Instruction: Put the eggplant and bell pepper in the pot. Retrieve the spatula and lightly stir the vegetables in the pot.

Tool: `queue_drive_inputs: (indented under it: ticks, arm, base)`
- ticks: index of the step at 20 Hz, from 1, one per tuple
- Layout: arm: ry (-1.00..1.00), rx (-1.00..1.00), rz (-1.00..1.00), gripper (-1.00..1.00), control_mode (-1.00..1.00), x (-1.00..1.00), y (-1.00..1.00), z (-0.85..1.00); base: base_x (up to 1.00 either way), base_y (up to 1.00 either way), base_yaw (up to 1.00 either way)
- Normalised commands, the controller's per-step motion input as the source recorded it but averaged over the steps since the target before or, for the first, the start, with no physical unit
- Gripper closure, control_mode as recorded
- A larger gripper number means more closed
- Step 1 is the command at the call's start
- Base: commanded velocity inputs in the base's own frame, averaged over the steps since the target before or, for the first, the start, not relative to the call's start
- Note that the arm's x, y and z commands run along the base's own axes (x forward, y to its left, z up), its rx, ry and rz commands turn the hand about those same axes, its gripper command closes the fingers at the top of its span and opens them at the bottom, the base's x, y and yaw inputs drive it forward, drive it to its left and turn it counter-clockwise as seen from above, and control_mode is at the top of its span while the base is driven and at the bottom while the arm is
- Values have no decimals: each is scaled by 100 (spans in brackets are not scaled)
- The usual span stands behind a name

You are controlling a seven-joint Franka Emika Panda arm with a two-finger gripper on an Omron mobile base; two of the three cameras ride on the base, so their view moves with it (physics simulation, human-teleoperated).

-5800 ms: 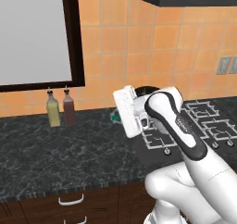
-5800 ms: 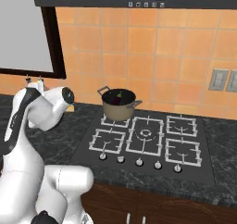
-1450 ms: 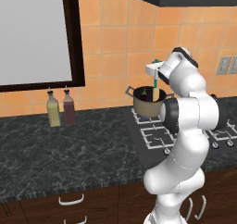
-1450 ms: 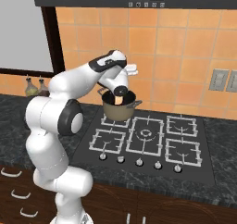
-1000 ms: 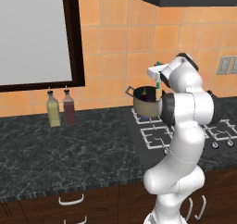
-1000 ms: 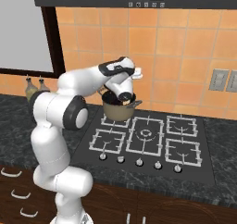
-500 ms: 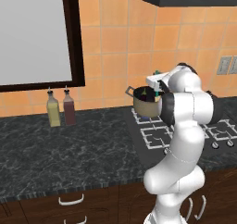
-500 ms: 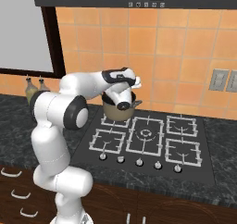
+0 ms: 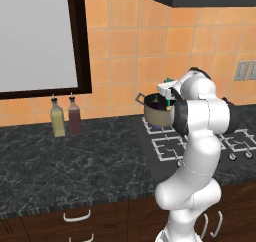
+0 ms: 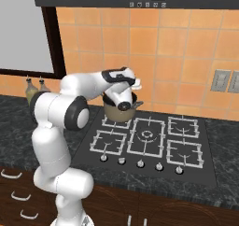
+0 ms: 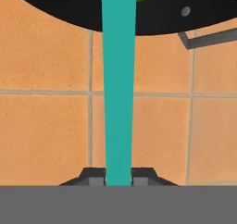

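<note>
The long thin teal-green spatula (image 11: 118, 84) runs straight up the middle of the hand view, from the claw (image 11: 118, 177) at the bottom edge, pinched on its handle, into the dark mouth of the round brownish-grey metal pot (image 9: 159, 111) at the top edge. The long axis therefore points from the claw into the pot, which stands at centre right of the left base view on the black stove (image 10: 154, 145). The blade is cut off, the vegetables in the pot are hard to make out, and the white arm (image 10: 88, 87) partly covers the pot in the right base view.

We note: pot (image 9: 159, 111) brownish-grey metal, dull sheen | spatula (image 11: 119, 84) handle smooth matt teal, plastic-looking | counter (image 9: 75, 156) dark speckled stone, polished | wall tiles (image 10: 158, 57) orange, matt | robot arm (image 10: 88, 87) glossy white
</note>
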Motion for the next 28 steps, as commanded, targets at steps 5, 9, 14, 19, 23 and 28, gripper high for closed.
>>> queue_drive_inputs:
  ticks: [5,9,14,19,23,28]
  arm:
    - [-19,21,6,100,-100,8,11,-30]
    - [-22,22,0,100,-100,32,9,-23]
    - [-5,4,0,100,-100,22,1,-13]
    - [0,0,0,100,-100,0,0,-1]
    - [0,0,-1,100,-100,0,-1,24]
    - [0,0,-2,100,-100,0,-5,30]
  base:
    - [0,0,0]
    - [0,0,0]
    - [0,0,0]
    - [0,0,0]
    - [0,0,0]
    - [0,0,0]
